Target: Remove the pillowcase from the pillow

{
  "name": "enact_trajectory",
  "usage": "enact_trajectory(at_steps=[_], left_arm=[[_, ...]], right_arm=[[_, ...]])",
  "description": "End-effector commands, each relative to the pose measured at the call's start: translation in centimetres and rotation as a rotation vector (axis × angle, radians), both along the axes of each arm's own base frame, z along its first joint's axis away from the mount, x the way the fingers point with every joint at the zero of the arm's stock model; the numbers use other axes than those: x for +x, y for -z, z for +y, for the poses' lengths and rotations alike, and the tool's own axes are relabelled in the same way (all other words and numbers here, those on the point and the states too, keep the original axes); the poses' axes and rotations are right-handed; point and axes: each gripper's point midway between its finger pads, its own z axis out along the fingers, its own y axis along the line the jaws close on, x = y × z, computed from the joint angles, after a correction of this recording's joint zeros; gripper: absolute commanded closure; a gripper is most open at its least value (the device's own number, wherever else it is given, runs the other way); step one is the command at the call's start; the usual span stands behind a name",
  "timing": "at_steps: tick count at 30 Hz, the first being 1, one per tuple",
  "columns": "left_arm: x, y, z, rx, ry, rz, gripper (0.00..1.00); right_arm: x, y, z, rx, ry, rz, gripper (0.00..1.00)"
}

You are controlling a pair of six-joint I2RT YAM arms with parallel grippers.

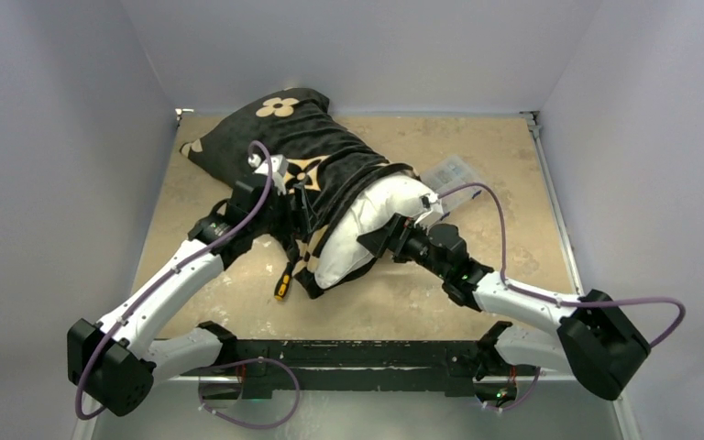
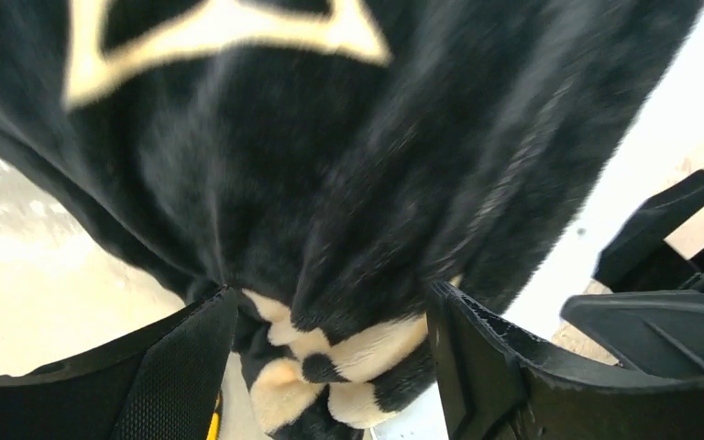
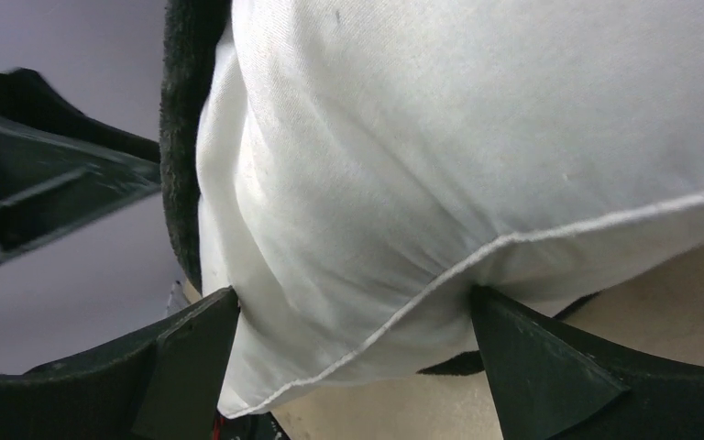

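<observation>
The black plush pillowcase [image 1: 302, 147] with tan flower and star motifs lies diagonally on the table, from the far left corner towards the middle. The white pillow [image 1: 376, 215] sticks out of its near open end. My left gripper [image 1: 298, 209] is over the cover's near left side. In the left wrist view it [image 2: 330, 302] is open, with a bunched fold of pillowcase [image 2: 348, 183] between the wide-apart fingers. My right gripper [image 1: 378, 236] is at the pillow's exposed end. It [image 3: 356, 293] is open and straddles a seamed corner of the pillow [image 3: 477, 137].
A small tool with a yellow and black handle [image 1: 281, 284] lies on the tan table [image 1: 513, 238] beside the cover's near edge. A clear plastic item [image 1: 449, 172] sits behind the pillow to the right. White walls close in the table on three sides.
</observation>
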Motion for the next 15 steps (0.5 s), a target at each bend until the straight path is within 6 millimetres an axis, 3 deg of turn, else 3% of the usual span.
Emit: enact_trajectory(at_steps=[1,4,5,8,9,10,15], left_arm=[[-0.1,0.9,-1.2,-0.123,-0.025,0.007,0.26],[-0.4,1.9,-1.6,-0.146,-0.014,0.03,0.26],[-0.5,2.2,-1.6,-0.147,-0.012,0.035,0.26],[-1.1,2.7,-1.2,-0.144,-0.017,0.043,0.27],[-1.3,2.7,-1.0,-0.144,-0.021,0.038,0.27],[-1.5,2.5,-0.8,-0.145,-0.025,0.029,0.27],[-2.2,0.9,-0.3,-0.144,0.01,-0.052,0.27]], right_arm=[[-0.8,-3.1,2.9,0.13,-0.156,-0.114,0.01],[0.0,-2.5,4.2,0.122,-0.186,-0.116,0.04],[0.3,-2.2,4.5,0.117,-0.192,-0.116,0.12],[0.6,-1.1,5.1,0.112,-0.207,-0.101,0.65],[0.6,-1.0,5.3,0.112,-0.212,-0.1,0.93],[0.7,-0.9,5.2,0.11,-0.208,-0.099,1.0],[1.1,-2.6,4.8,0.116,-0.18,-0.139,1.0]])
